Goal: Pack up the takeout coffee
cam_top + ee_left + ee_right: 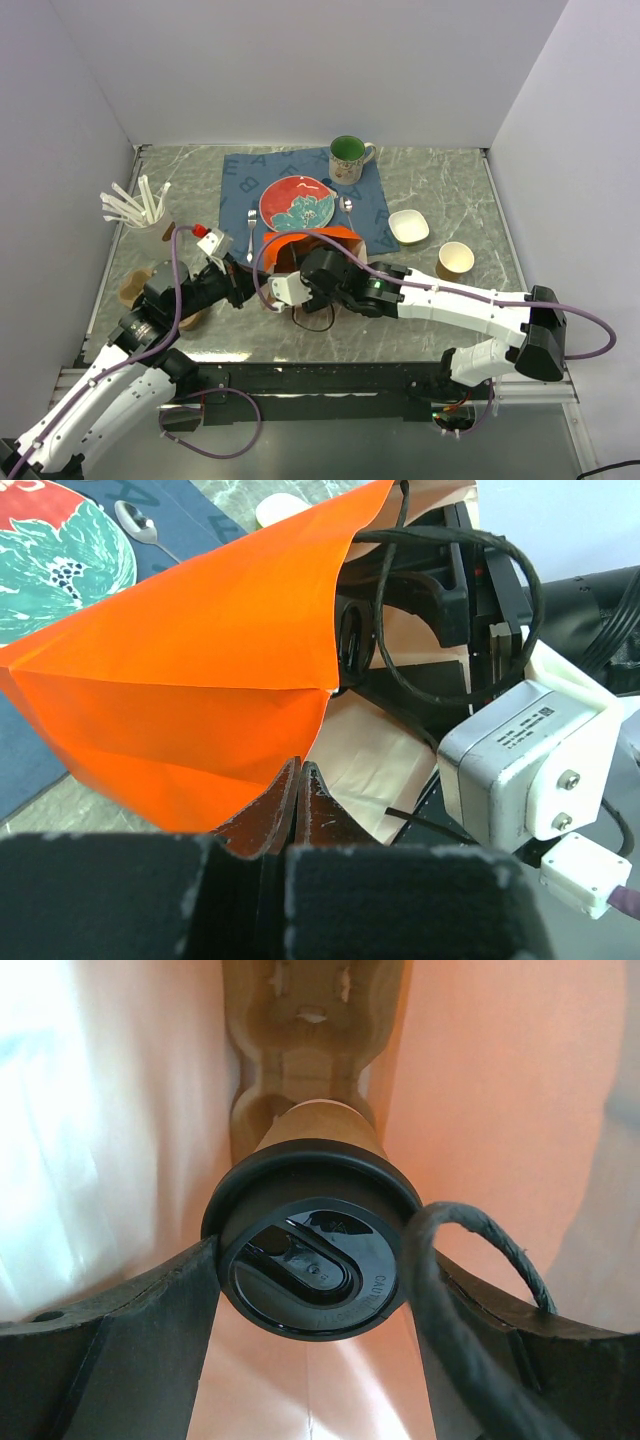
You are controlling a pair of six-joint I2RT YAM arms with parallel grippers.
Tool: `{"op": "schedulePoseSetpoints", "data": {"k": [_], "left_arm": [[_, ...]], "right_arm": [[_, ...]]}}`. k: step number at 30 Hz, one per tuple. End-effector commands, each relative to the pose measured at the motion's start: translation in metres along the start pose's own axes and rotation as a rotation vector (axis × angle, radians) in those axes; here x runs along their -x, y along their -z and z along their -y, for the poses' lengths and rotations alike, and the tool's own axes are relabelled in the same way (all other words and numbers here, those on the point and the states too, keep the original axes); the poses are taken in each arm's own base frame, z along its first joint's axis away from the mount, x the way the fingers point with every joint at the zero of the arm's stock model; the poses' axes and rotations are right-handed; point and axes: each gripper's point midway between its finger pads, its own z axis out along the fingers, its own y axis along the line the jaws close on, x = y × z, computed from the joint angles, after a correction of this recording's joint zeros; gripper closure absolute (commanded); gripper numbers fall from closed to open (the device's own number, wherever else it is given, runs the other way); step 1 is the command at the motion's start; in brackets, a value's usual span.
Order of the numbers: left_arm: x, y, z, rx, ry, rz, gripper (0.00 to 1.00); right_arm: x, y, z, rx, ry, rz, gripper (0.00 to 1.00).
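The takeout coffee, a brown paper cup under a round black lid, sits deep inside the orange paper bag. My right gripper is shut on it, one finger pressed to each side of the lid. Below the cup, a tan pulp carrier lies at the bag's bottom. In the top view the bag stands at mid-table with my right wrist reaching into its mouth, so the cup is hidden there. My left gripper is shut on the bag's left rim.
Behind the bag lie a blue placemat, a red plate, a fork, a spoon and a green mug. A white bowl and a lidless tan cup stand to the right, a holder of white sticks to the left.
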Motion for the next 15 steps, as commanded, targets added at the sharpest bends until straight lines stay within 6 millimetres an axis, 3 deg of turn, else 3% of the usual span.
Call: {"op": "schedulePoseSetpoints", "data": {"k": [1, 15], "left_arm": [[0.02, 0.001, 0.009, -0.013, 0.016, 0.044, 0.99], [0.015, 0.004, 0.006, -0.001, -0.017, 0.012, 0.99]], "right_arm": [[0.01, -0.002, 0.021, -0.066, -0.004, 0.053, 0.52], [0.0, -0.006, 0.038, -0.048, -0.023, 0.068, 0.52]]}}
